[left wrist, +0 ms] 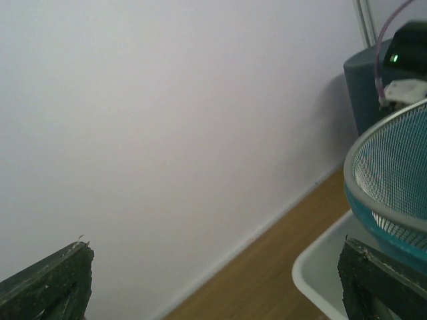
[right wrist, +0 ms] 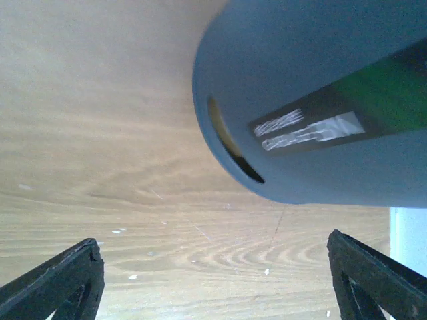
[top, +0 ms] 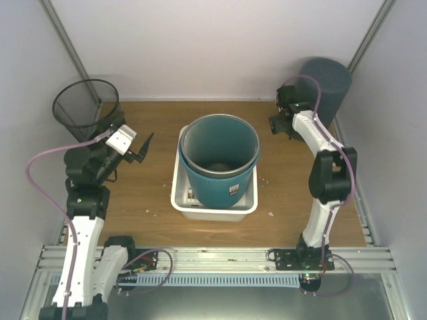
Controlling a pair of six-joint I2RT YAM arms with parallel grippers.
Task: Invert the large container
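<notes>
So the large teal round plastic container (top: 220,163) is sitting upright, mouth facing up, in a white rectangular plastic tray (top: 215,212) in the middle of the brown wooden table (top: 143,197). It's got a silver wire-mesh basket (left wrist: 393,173) nested in it, with the basket's rim just above the teal one. The left gripper (top: 139,152) hangs off to the left of the tray, well apart from it. Its jaws are spread wide with nothing between them, and its wrist view looks past the tray corner at the pale wall. The right gripper (top: 279,127) is up near the back right, just beside the dark grey-blue cylinder, jaws also wide and empty. Its wrist view shows bare wood and a blue-grey curved surface with a black and green label (right wrist: 320,87), and that's the cylinder beside it. There's also a black wire-mesh wastebasket (top: 85,103) in the back left corner and a dark grey-blue cylinder (top: 327,81) in the back right.
</notes>
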